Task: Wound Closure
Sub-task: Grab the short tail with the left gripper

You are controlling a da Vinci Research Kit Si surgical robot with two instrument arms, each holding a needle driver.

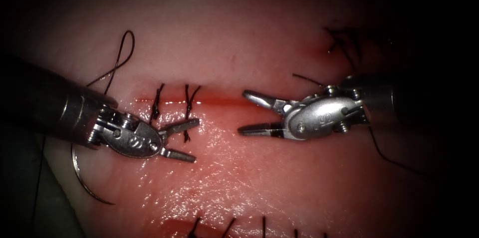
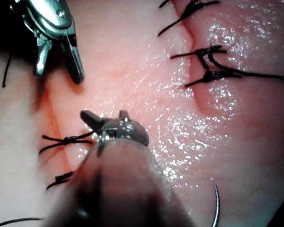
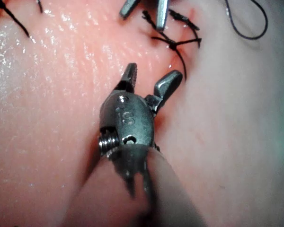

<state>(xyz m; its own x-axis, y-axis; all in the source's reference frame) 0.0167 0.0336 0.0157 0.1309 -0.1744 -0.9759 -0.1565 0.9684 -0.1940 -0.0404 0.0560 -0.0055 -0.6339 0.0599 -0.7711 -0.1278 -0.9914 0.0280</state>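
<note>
We see both tools over the tissue with their jaws spread wide and nothing held in either. The left tool sits at the left end of the cut, its upper jaw lying across the second of 2 stitches, its lower jaw well below the cut line. The right tool faces it from the right, one jaw on the cut and the other below it, with bare tissue between the 2 tools. The needle lies free on the tissue at the lower left, below the left tool's shaft, held by neither tool and not in the tissue as far as we can tell; the left wrist view shows it as a thin curve resting beside the shaft. Thread loops above the left tool on the far side of the cut, and a strand trails under the right tool. Red fluid lines the cut. In the right wrist view the right tool is open over the cut, near the stitches.
</note>
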